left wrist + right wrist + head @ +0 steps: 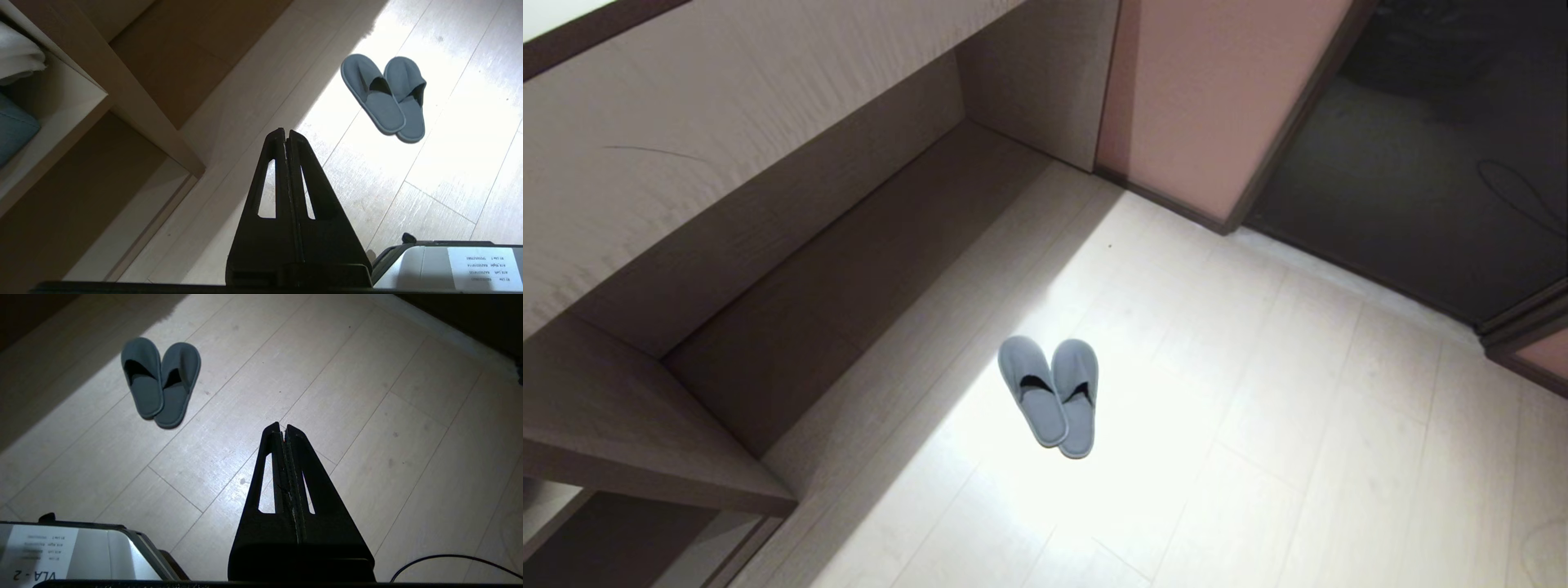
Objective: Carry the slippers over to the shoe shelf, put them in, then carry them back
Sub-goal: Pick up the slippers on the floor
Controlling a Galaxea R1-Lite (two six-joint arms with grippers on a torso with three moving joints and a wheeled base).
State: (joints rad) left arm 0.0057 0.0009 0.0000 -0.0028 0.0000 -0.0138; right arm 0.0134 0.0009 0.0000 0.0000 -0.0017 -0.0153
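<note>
The left gripper had its two black slotted fingers pressed together, holding nothing and touching nothing. The right gripper was likewise fully closed, its dark fingers meeting along a single seam, and it was empty too. Both arms hung low beside the robot's body, grippers pointing out over the pale wood-plank floor, neither arm showing in the head view. The pair of soft grey-blue fabric closed-toe slippers lay on the floor in a bright patch of light, well apart from both grippers. The two slippers were soles down and touching, their heels overlapping slightly and their rounded toes spread a little apart. The low open cubby of the taupe wood-laminate bench unit stood near the slippers, on the robot's left, its inside in shadow.
</note>
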